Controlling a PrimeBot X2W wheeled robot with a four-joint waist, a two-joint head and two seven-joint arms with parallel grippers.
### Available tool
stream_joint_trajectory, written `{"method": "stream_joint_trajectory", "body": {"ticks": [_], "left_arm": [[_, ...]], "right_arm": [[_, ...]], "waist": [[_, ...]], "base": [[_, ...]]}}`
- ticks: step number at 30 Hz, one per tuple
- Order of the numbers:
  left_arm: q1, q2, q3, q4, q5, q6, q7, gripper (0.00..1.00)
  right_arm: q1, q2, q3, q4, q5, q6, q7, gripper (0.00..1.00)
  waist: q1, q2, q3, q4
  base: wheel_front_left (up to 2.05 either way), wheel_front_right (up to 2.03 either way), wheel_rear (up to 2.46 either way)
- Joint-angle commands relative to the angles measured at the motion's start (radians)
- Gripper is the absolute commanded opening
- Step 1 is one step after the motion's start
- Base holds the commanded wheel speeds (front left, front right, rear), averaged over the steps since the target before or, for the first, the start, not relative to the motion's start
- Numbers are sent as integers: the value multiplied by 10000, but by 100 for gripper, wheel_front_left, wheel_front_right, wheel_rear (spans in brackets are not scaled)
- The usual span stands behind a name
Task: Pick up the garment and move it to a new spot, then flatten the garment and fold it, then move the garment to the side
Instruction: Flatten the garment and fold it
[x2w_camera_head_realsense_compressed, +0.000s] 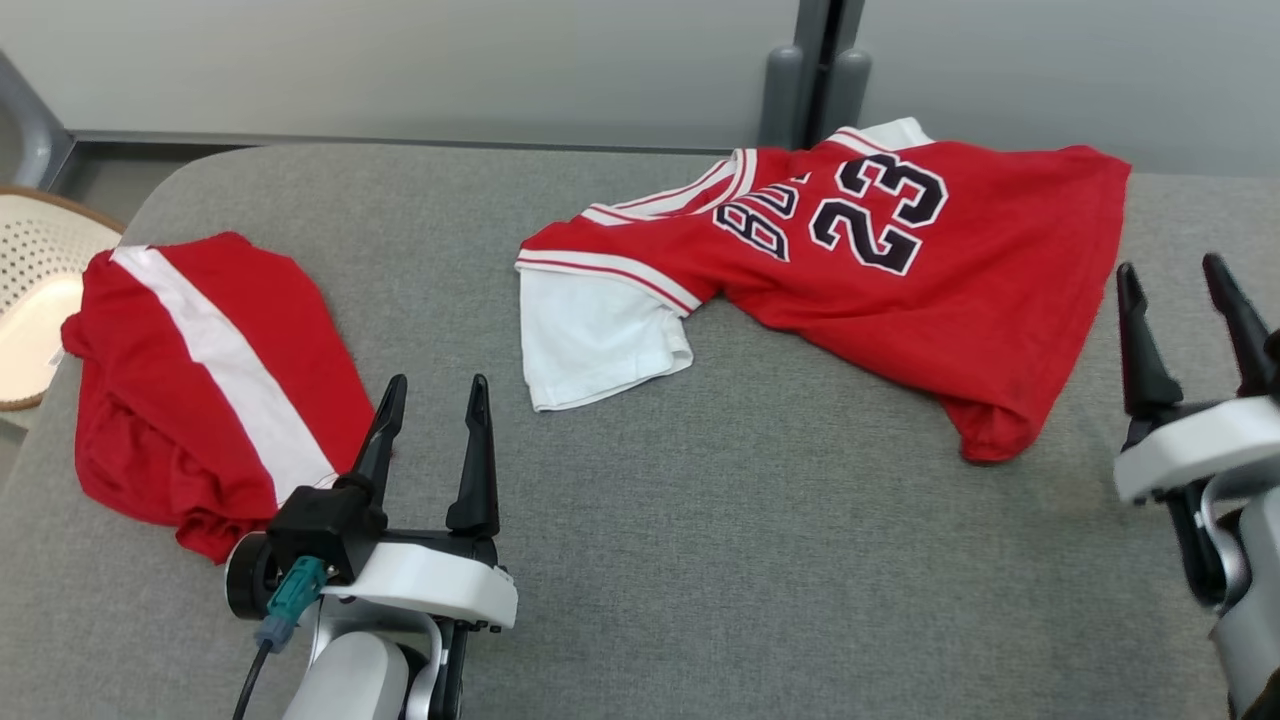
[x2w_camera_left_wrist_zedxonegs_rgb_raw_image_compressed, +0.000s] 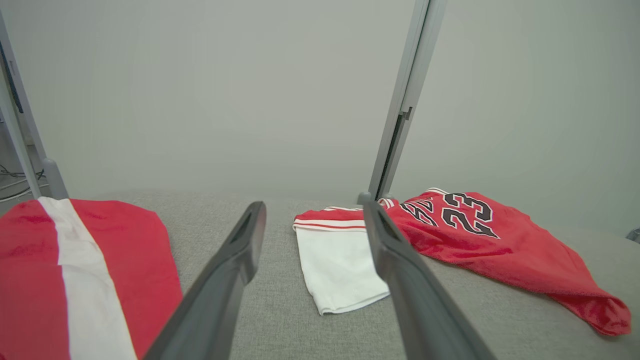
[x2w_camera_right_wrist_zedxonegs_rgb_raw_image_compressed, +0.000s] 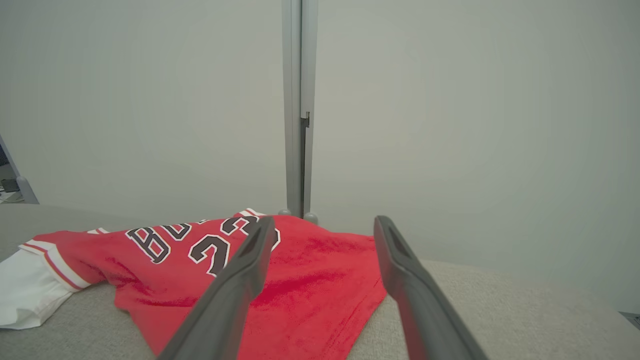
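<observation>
Lying rumpled on the grey table (x2w_camera_head_realsense_compressed: 700, 560) at about one o'clock in the head view, the red jersey (x2w_camera_head_realsense_compressed: 900, 270) shows its 23 face up. At three o'clock the right gripper (x2w_camera_head_realsense_compressed: 1170, 268) stands with fingers wide and empty, near the hem. At seven o'clock the left gripper (x2w_camera_head_realsense_compressed: 437, 385) is equally wide and empty, beside red shorts (x2w_camera_head_realsense_compressed: 210, 390) at nine o'clock.

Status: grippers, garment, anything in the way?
Left gripper open, empty, beside red shorts. Right gripper open, empty, right of red 23 jersey. Jersey rumpled on grey fabric surface, not folded. Nothing lying on it.
</observation>
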Motion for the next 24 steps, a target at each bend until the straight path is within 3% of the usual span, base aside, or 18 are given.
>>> {"method": "stream_joint_trajectory", "body": {"ticks": [1,11,24], "left_arm": [[112,41,88,8,107,-37,-19,100],[735,39,306,61,141,-177,-19,100],[464,36,-66,135,53,-166,-19,100]], "right_arm": [[405,139,-99,-260,-19,-7,-44,100],[3266,1853,-774,-1995,-761,-5,-33,100],[2710,2365,-1189,-819,-1566,-5,618,100]], "waist": [[0,0,-355,-356],[0,0,-611,-660],[0,0,-177,17]], "base": [[0,0,0],[0,0,0],[0,0,0]]}}
